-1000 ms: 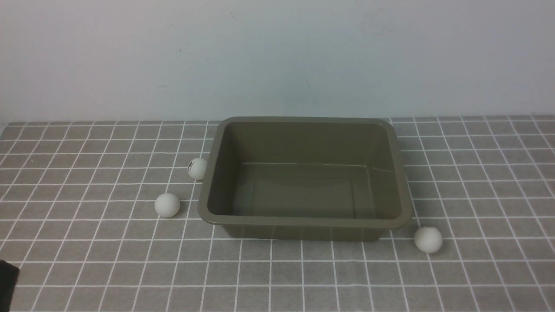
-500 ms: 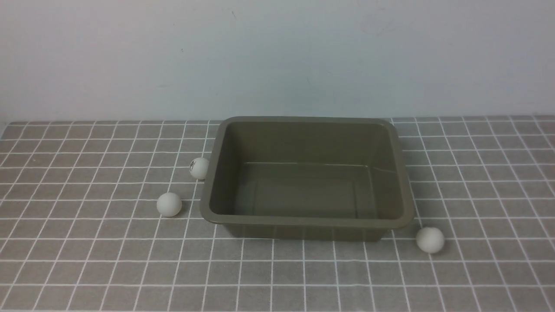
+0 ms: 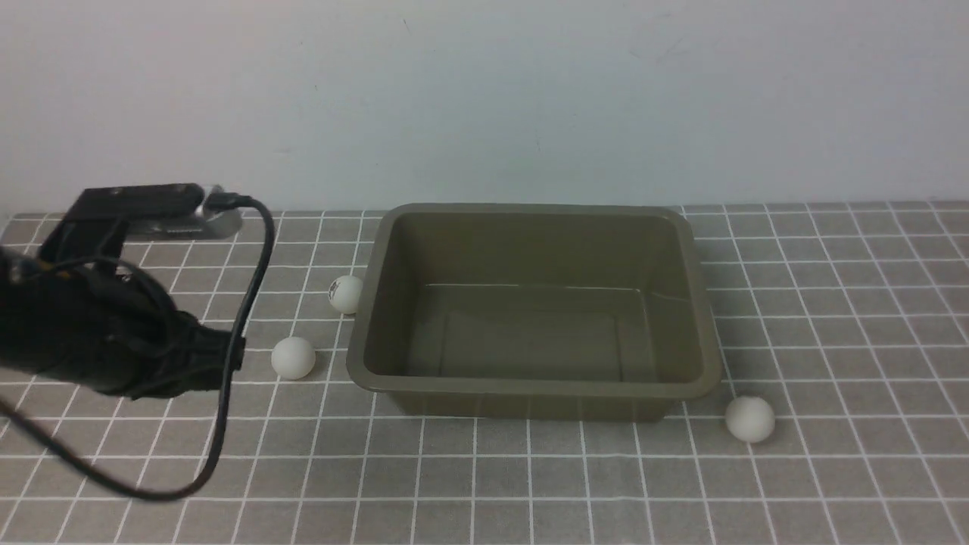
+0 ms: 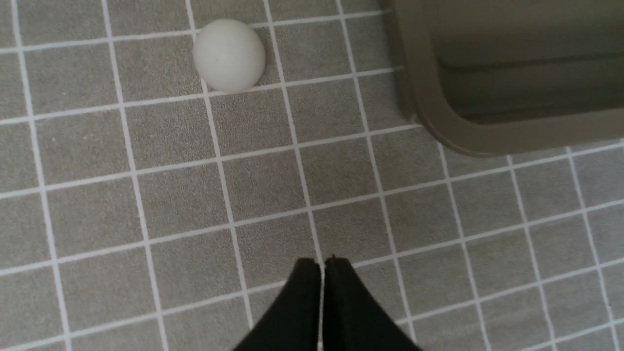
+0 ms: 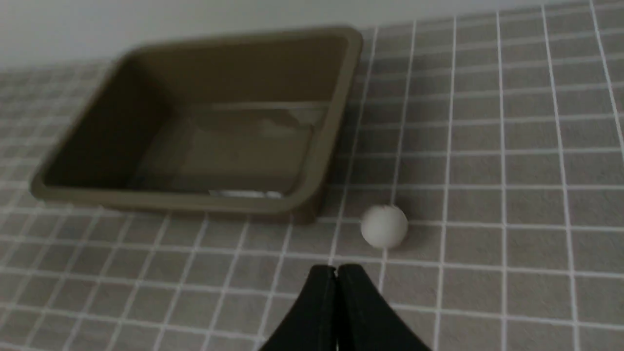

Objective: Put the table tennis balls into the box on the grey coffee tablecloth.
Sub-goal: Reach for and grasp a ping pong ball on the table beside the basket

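Three white table tennis balls lie on the grey coffee tablecloth [image 3: 530,484]. One with a dark mark [image 3: 346,294] touches the box's left wall, one [image 3: 293,357] lies left of its near-left corner, and one [image 3: 749,418] lies off its near-right corner. The box [image 3: 530,387] is an empty olive-grey tub. My left gripper [image 3: 236,354] is just left of the plain left ball. In the left wrist view it [image 4: 321,263] is shut and empty, apart from that ball [image 4: 229,54] and the box corner [image 4: 438,127]. My right gripper [image 5: 336,268] is shut and empty, high above the table, well away from the right ball [image 5: 384,226].
A pale wall [image 3: 484,98] stands behind the cloth's far edge. The left arm's black cable [image 3: 227,393] loops down over the cloth at the left. The right arm is out of the front view.
My left arm has come into the front view from the left and now reaches towards the plain left ball. The balls and the box have not moved.
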Available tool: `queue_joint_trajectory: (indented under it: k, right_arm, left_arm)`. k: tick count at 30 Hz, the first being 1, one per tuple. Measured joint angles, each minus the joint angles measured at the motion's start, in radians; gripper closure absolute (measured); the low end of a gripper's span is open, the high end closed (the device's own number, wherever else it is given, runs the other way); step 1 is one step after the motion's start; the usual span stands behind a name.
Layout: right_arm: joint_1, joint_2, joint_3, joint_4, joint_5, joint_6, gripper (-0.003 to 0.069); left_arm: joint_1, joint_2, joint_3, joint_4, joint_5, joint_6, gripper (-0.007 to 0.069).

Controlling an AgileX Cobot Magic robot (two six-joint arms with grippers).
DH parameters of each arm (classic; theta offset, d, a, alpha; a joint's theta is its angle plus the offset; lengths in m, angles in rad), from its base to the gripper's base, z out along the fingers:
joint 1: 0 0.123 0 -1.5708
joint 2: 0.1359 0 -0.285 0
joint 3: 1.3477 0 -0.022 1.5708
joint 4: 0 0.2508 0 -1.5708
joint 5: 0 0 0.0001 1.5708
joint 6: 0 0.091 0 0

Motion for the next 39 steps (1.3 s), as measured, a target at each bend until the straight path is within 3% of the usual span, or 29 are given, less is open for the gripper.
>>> queue_joint_trajectory:
  k: [7, 10, 13, 15, 19, 23, 28, 29, 31, 39]
  right_arm:
    - [0.000, 0.175, -0.095, -0.113, 0.061, 0.000, 0.0672]
    - [0.000, 0.210, -0.097, -0.114, 0.062, 0.000, 0.0669]
    - [0.000, 0.234, -0.097, -0.116, 0.058, 0.000, 0.0666]
    - [0.000, 0.246, -0.097, -0.116, 0.038, 0.000, 0.0666]
    - [0.000, 0.262, -0.097, -0.116, 0.011, 0.000, 0.0661]
    - [0.000, 0.314, -0.097, -0.116, 0.005, 0.001, 0.0657]
    - [0.000, 0.390, -0.097, -0.116, -0.002, 0.007, 0.0638]
    - [0.000, 0.415, -0.097, -0.116, -0.007, 0.003, 0.0628]
    - [0.000, 0.460, -0.097, -0.115, -0.014, -0.014, 0.0596]
    - [0.118, 0.673, -0.097, -0.114, -0.157, -0.049, 0.0352]
  left_arm:
    - [0.000, 0.240, -0.169, 0.046, 0.016, 0.000, 0.0617]
    - [0.000, 0.335, -0.231, 0.060, 0.015, 0.000, 0.0552]
    - [0.000, 0.413, -0.277, 0.061, -0.006, 0.001, 0.0430]
    - [0.000, 0.479, -0.302, 0.061, -0.040, 0.019, 0.0269]
    - [-0.009, 0.537, -0.307, 0.046, -0.094, 0.047, 0.0088]
    - [-0.024, 0.578, -0.307, 0.014, -0.138, 0.074, 0.0011]
    - [-0.028, 0.618, -0.313, -0.017, -0.164, 0.077, 0.0083]
    - [-0.028, 0.625, -0.313, -0.018, -0.163, 0.077, 0.0126]
    - [-0.028, 0.626, -0.315, -0.014, -0.155, 0.078, 0.0286]
    - [-0.031, 0.529, -0.433, 0.122, 0.021, -0.027, 0.0272]
